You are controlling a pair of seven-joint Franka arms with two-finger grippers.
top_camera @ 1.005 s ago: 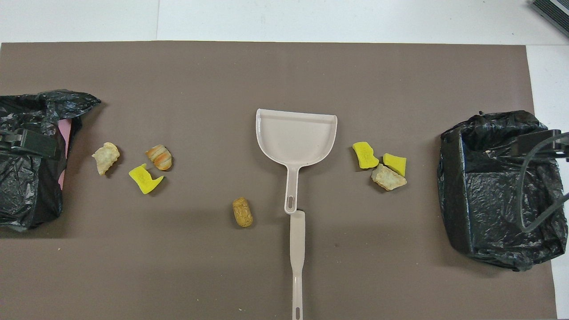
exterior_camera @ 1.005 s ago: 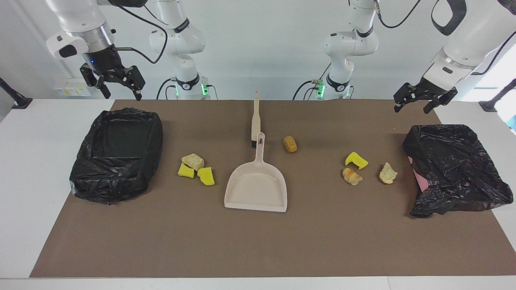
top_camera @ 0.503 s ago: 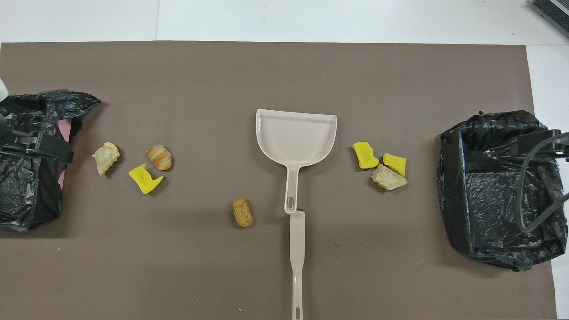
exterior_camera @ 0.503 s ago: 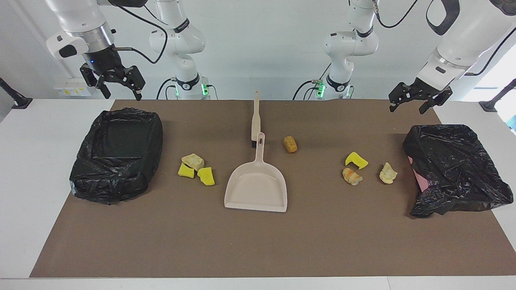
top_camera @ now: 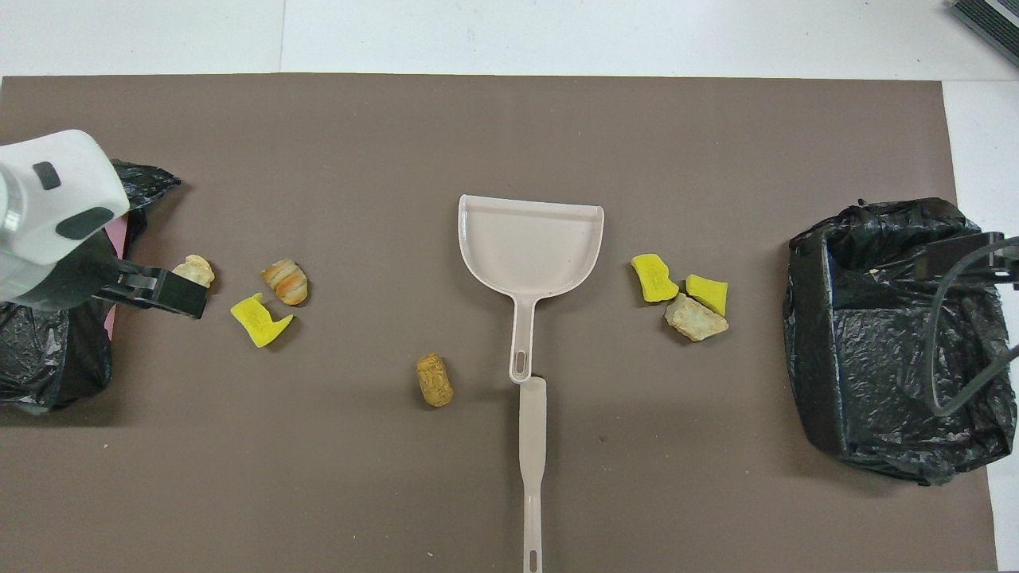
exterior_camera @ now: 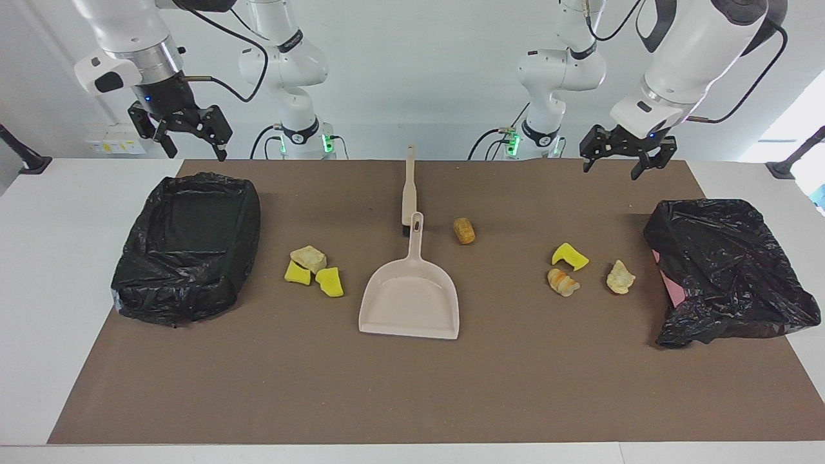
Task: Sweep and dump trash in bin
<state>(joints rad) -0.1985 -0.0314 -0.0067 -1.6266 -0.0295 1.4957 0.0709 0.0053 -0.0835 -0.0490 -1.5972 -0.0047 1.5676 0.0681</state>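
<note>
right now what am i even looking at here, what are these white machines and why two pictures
Two white robot arms at a table, each ending in a two-finger gripper. One picture faces them from across the table; the other looks down from above their end. The left gripper and right gripper hang open in the air, holding nothing. On the brown mat lie a dustpan, a brush and seven scraps of trash: yellow sponge bits and bread-like chunks. A bin lined with a black bag stands at each end.

Bright, even light; soft shadows under the bin bags (exterior_camera: 187, 248); window glare at three o'clock; focus sharp.
</note>
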